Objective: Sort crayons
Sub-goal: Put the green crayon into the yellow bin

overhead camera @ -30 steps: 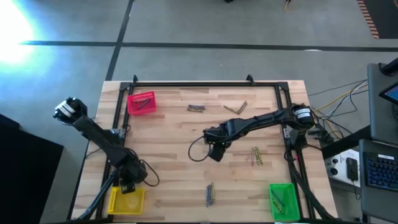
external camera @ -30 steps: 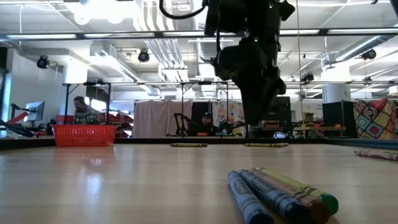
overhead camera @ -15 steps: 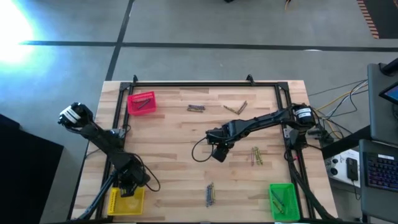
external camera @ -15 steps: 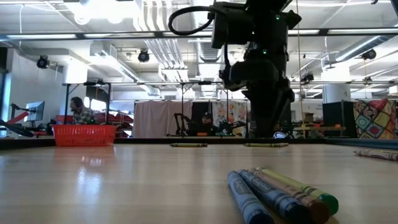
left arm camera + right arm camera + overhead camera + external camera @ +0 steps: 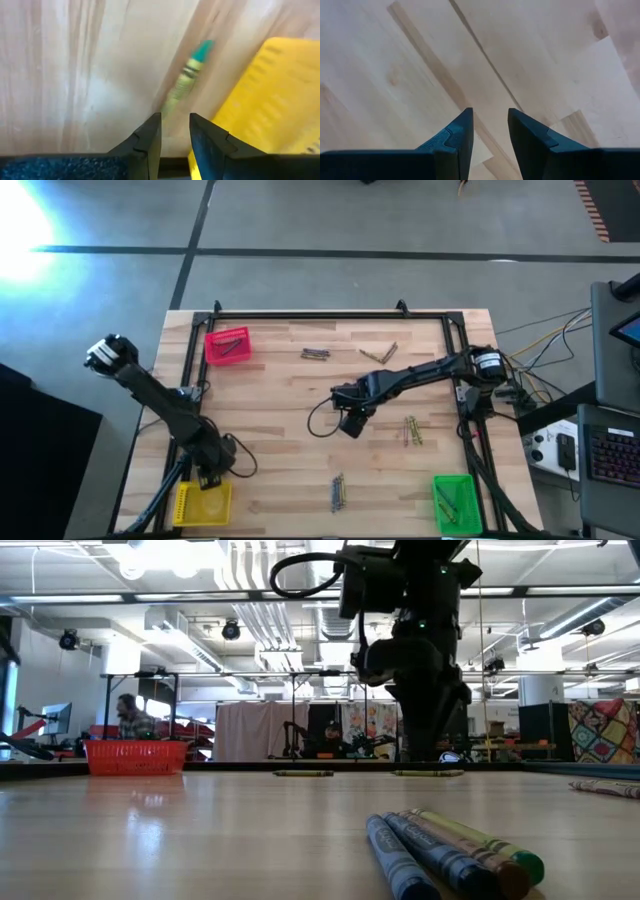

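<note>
The pale wooden plank table serves as the landmark here. The left gripper hangs at the table's near-left corner, right beside the yellow square plastic bin. In the left wrist view its two dark fingers stand slightly parted with nothing between them, and a blurred yellow-olive crayon with a teal tip lies on the wood just beside the yellow bin's wall.

The right gripper hovers over the table's middle, fingers a little apart and empty above bare planks.

Crayons lie scattered: a grey cluster and a brownish pair toward the table's far edge, a yellow-olive cluster right of the middle, and a blue-grey cluster near the front edge. The red square bin at the far-left corner and the green square bin at the near-right corner each hold thin sticks.
</note>
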You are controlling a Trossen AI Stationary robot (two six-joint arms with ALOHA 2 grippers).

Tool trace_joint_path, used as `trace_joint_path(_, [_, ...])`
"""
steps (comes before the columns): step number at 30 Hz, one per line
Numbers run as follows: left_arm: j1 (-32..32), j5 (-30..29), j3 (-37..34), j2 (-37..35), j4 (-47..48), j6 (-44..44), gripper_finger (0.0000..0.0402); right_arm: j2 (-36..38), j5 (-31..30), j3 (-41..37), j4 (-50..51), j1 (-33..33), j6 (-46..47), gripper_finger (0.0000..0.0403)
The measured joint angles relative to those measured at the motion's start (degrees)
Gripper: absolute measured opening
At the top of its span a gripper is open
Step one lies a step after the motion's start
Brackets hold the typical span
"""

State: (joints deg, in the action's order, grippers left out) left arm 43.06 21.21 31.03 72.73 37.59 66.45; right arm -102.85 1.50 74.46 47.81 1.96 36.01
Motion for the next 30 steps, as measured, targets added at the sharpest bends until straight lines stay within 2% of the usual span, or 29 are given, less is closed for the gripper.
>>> trace_joint_path(9, [-0.32,-7.46,0.00,-8.33,3.64,5.61,0.0084,0.00,0.42,0.00,-0.64,-1.14,-0.02,0.0109])
trace_joint_path(15, [-0.32,-12.48,0.02,-8.56,4.91,0.90,0.0091,0.00,0.46,0.00,-0.95,-1.14,-0.02,0.0109])
trace_joint_path(19, [-0.31,-17.30,0.06,-6.93,4.64,-5.53,0.0127,0.00,0.51,0.00,-1.01,-1.12,0.24,0.0112])
trace_joint_path(26, [-0.27,-17.91,0.05,-1.01,5.06,-14.59,0.0225,0.00,1.50,0.00,-1.01,-1.02,0.48,0.0116])
trace_joint_path(30, [-0.22,-19.37,0.14,3.81,5.08,-15.61,0.0243,0.00,1.49,0.00,-1.05,-0.78,0.57,0.0113])
